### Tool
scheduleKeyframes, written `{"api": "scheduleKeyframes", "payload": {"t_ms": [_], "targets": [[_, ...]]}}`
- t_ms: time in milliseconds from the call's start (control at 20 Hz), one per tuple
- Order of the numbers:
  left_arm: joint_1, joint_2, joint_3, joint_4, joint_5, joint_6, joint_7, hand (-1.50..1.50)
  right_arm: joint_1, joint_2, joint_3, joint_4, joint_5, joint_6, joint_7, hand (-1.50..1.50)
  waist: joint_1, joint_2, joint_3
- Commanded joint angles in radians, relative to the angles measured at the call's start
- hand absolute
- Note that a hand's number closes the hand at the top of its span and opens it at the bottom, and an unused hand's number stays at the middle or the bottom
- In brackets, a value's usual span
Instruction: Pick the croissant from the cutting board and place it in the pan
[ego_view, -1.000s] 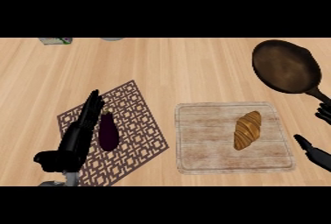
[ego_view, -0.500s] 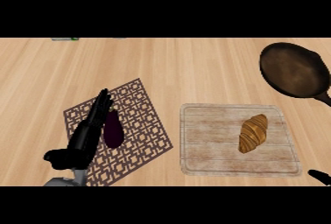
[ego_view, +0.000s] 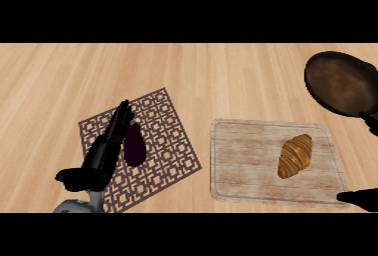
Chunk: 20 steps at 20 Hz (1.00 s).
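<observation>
**While the croissant waits on the board, only one hand is in plain sight**

Since only the head view is given, everything comes from looking steeply down on the wooden desk. The croissant lies untouched on the right half of the cutting board, its long axis tilted toward the pan, which sits well apart at the upper right with its handle running toward the view's right edge. That layout suggests a short carry up and to the right.

The left hand stretches flat, fingers straight and open, over a patterned mat, just beside a dark eggplant it does not grip; it looks parked out of the way.

At the lower right corner a dark tip of the right hand shows near the board's edge; whether it is open or closed I cannot tell. It seems best placed for the pick.
</observation>
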Motion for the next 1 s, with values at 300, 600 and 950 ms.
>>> {"api": "scheduleKeyframes", "payload": {"t_ms": [300,600,950], "targets": [[0.008,-0.005,0.033,0.028,-0.007,-0.02,-0.035,0.0,-0.21,0.07,0.237,0.16,0.224,0.166,0.198,-1.5,-0.015,-0.003,0.001],[0.062,-0.027,0.025,-0.076,-0.048,-0.004,0.026,0.0,-0.241,0.164,0.158,0.143,0.259,0.265,0.272,-1.5,-0.023,-0.006,0.001],[-0.011,-0.065,0.067,0.103,-0.072,-0.046,-0.078,0.0,-0.27,0.309,0.147,0.239,0.384,0.257,0.275,-1.5,-0.026,-0.005,0.001]]}}
